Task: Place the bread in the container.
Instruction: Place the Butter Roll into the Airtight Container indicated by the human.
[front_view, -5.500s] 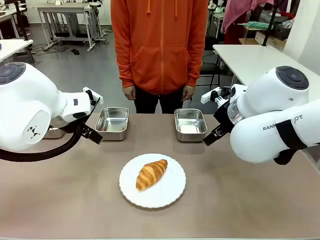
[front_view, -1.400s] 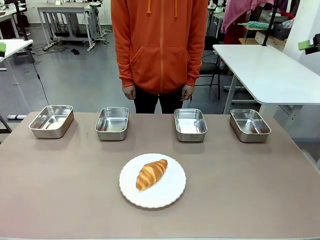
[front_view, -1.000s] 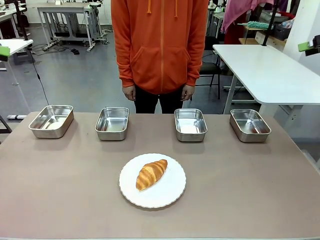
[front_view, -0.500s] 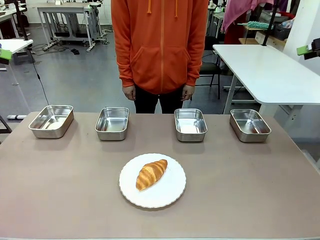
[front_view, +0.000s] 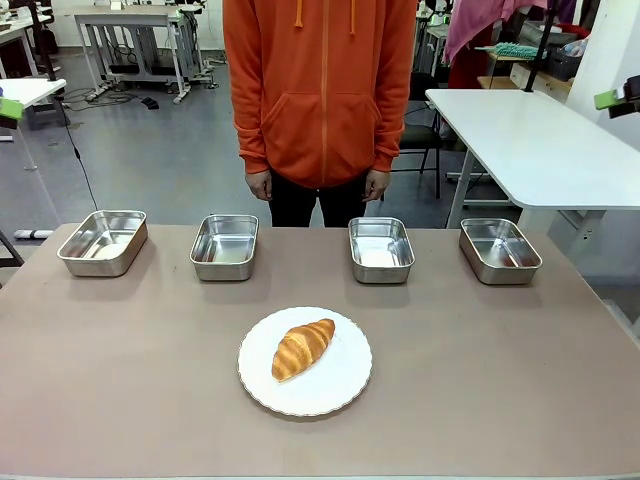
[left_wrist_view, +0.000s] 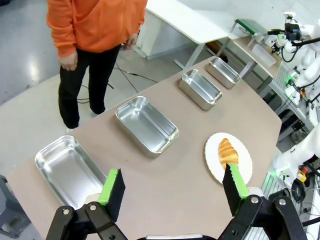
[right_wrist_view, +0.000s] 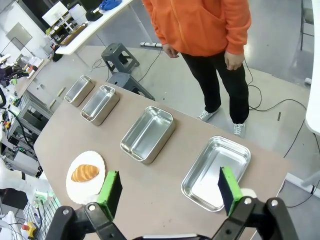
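Observation:
The golden-brown croissant (front_view: 303, 348) lies on a round white plate (front_view: 345, 385) at the table's front middle. Four look-alike steel pans stand empty in a row at the far side: far-left pan (front_view: 103, 241), left-middle pan (front_view: 225, 246), right-middle pan (front_view: 381, 249) and far-right pan (front_view: 500, 250). Nothing marks one as the container. My left gripper (left_wrist_view: 173, 185) hangs open high above the table's left end, with the croissant (left_wrist_view: 228, 151) far below. My right gripper (right_wrist_view: 170, 191) is open high over the right end, and the croissant (right_wrist_view: 85, 173) is distant.
A person in an orange hoodie (front_view: 320, 90) stands at the far edge with both hands hanging down. The brown table (front_view: 120, 380) is bare around the plate. A white table (front_view: 520, 130) stands behind at the right.
5.5 s ago both arms hung low over the table beside the middle pans; they have since lifted up and outward. In the last second nothing on the table moved.

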